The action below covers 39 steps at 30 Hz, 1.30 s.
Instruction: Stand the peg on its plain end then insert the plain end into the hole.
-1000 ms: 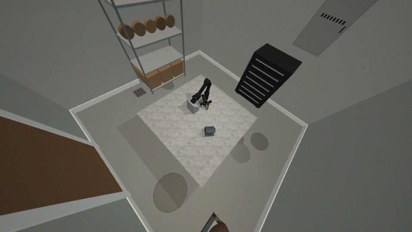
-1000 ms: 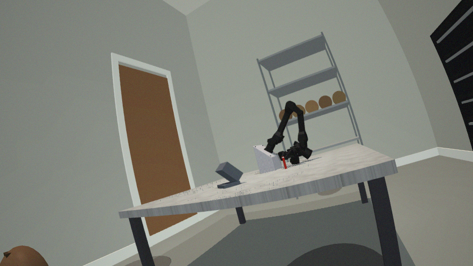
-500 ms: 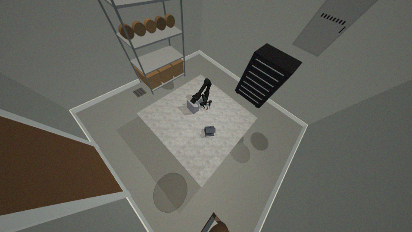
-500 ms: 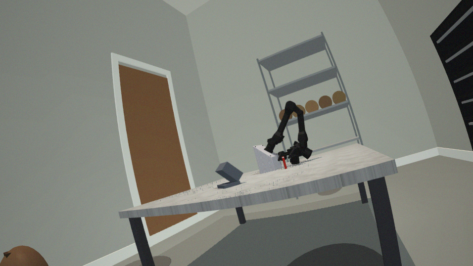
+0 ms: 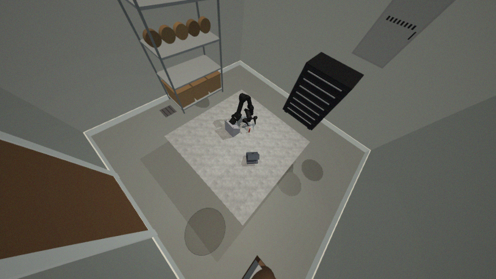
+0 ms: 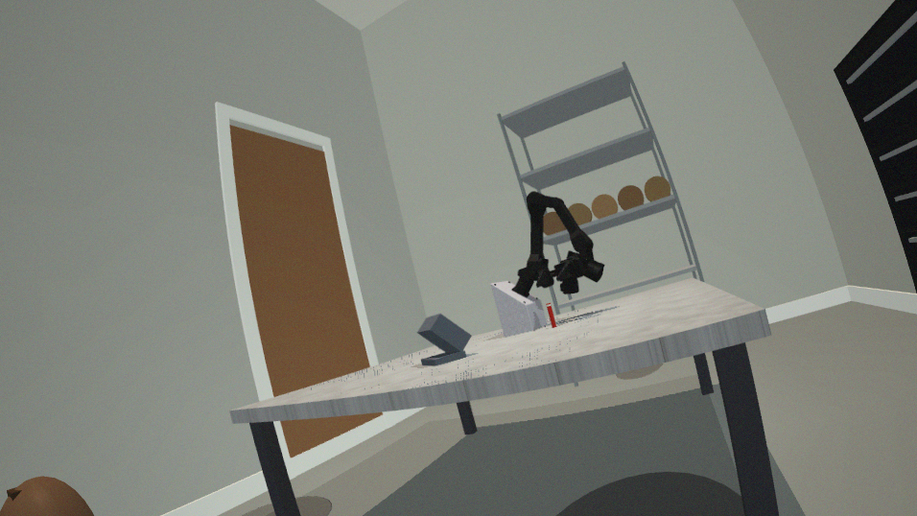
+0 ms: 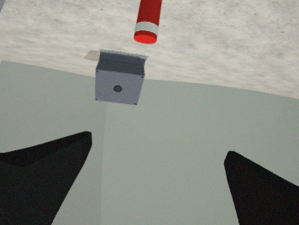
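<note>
The red peg (image 5: pixel 249 130) (image 6: pixel 551 316) (image 7: pixel 149 9) stands upright on the table (image 5: pixel 208 163) (image 6: pixel 672 311) (image 7: pixel 235 50), its white-banded end up. Its lower part is out of the wrist view. My gripper (image 5: pixel 251 122) (image 6: pixel 556 285) (image 7: pixel 160 149) is wide open and empty, higher than the peg and clear of it, on the robot's side. The dark grey sloped panel (image 5: pixel 252 157) (image 6: pixel 440 332) (image 7: pixel 105 84) stands farther out on the table. Its hole (image 7: pixel 118 88) shows as a dark round spot near the middle of its face, with nothing in it.
The arm's light grey base block (image 5: pixel 232 128) (image 6: pixel 512 311) stands close beside the peg. A shelf rack (image 5: pixel 189 46) (image 6: pixel 596 153) and a black drawer cabinet (image 5: pixel 319 93) stand off the table. The panel is well apart from the peg.
</note>
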{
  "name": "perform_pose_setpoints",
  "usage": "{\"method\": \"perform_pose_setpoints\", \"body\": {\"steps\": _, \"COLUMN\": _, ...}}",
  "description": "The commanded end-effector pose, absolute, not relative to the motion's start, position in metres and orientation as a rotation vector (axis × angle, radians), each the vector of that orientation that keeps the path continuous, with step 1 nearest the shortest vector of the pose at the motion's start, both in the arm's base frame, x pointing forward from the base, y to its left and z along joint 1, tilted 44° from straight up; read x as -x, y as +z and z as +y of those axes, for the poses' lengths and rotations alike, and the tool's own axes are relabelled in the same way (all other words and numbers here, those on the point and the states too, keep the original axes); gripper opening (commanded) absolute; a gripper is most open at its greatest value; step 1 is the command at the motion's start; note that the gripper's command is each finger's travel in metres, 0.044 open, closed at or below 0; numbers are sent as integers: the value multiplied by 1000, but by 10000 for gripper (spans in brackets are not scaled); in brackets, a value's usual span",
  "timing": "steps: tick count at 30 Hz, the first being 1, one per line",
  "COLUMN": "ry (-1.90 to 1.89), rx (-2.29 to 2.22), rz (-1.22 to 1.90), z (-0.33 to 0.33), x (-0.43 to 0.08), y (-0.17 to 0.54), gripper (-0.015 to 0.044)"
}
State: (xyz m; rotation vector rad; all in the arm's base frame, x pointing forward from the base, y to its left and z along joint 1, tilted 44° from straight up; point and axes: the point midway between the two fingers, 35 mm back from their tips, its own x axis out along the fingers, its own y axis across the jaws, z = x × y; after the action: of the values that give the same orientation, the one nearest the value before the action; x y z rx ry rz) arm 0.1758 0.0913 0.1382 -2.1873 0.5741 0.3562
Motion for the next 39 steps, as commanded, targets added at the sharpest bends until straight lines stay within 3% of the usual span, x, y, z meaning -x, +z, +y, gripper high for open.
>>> {"method": "perform_pose_setpoints", "body": {"steps": 1, "ry": 359, "rx": 2187, "rz": 575, "z": 65, "x": -169, "y": 161, "gripper": 440}}
{"method": "perform_pose_setpoints", "body": {"steps": 6, "ry": 356, "rx": 2189, "rz": 575, "z": 29, "x": -158, "y": 181, "gripper": 440}}
{"method": "perform_pose_setpoints", "body": {"steps": 19, "ry": 475, "rx": 2150, "rz": 743, "z": 23, "x": -158, "y": 168, "gripper": 440}}
{"method": "perform_pose_setpoints", "body": {"steps": 39, "ry": 1034, "rx": 1948, "rz": 983, "z": 27, "x": -153, "y": 124, "gripper": 440}}
